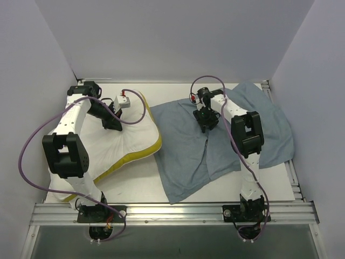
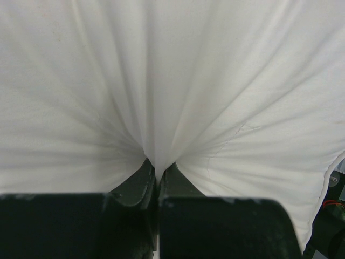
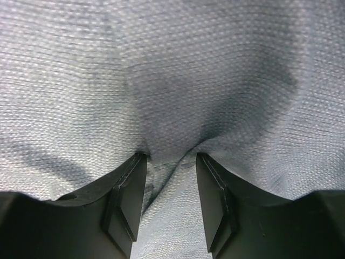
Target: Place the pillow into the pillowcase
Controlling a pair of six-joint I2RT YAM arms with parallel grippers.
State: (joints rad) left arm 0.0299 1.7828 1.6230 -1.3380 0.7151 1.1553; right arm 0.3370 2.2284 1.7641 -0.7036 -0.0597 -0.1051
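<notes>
"Top external puts the pillow [image 1: 129, 139] along the left edge of the counter [image 1: 141, 186], its far end near the far-left corner," says Mo. "Where's the pillowcase?"

"The pillowcase [image 1: 180, 148] lies grey-blue face up, from the middle out to the right edge. It sits just beside the pillow's yellow-piped side and is perhaps touching it. Nothing is inside it yet."

"And the claws?"

"The left gripper [image 2: 159, 171] is clamped tight on a pleat of the white pillow cover. The right gripper [image 3: 171, 162] presses into the grey-blue weave with a narrow gap between its jaws. Cloth puckers up between them, but I wouldn't call it pinched."

"So the step is securing both grips?"

"I'd judge so. The right should close fully on a single layer, then lift gently, because catching both layers would hold the mouth shut. I can't tell where the opening lies, so watch whether the layers part. The left wants a deep pleat; a shallow pinch could slip once the pillow drags."
</notes>
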